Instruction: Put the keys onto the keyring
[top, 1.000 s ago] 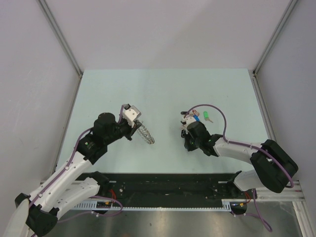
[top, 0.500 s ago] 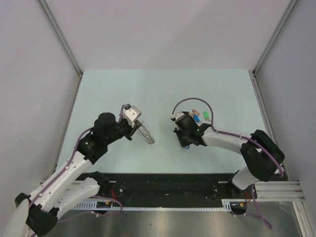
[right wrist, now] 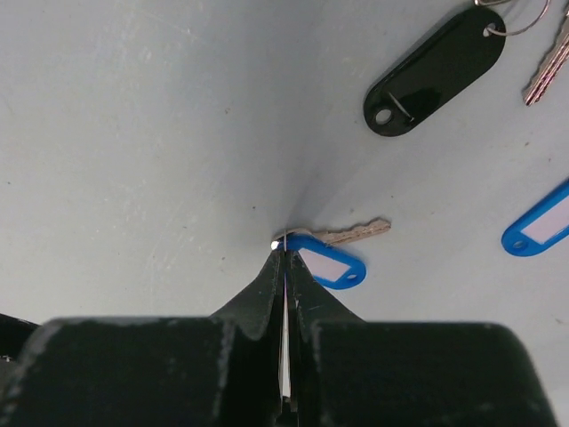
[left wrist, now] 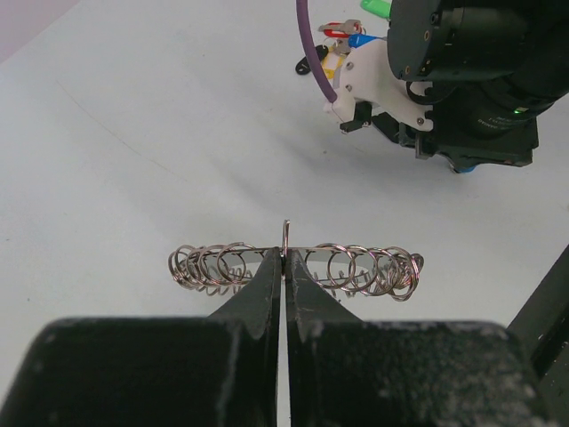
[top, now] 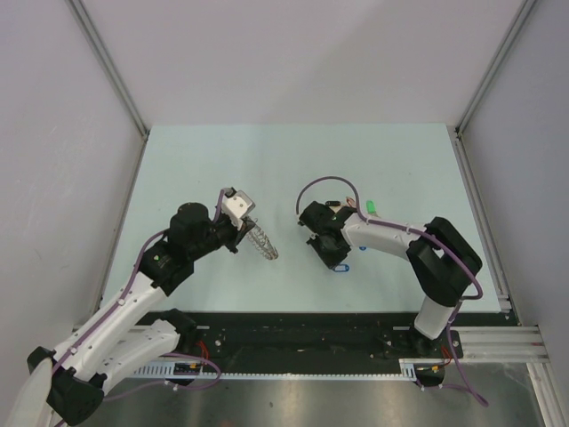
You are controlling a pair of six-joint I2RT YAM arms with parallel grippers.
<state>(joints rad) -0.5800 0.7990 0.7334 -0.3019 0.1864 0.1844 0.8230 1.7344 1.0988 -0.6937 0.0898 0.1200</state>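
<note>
I see the tabletop (top: 204,169) as a matte, pale blue-green sheet. The black left fingers (left wrist: 281,267) are clenched on the keyring (left wrist: 356,267). It is thin shiny wire that looks like a row of small loops, and it stands out to both sides of the tips. The right fingers (right wrist: 281,267) are pressed together on the small wire loop of the blue key (right wrist: 324,264). This key has an oval plastic tag with a white label and a toothed metal blade, and it lies just beyond the tips. A glossy black tag (right wrist: 436,71) lies well apart from them.
</note>
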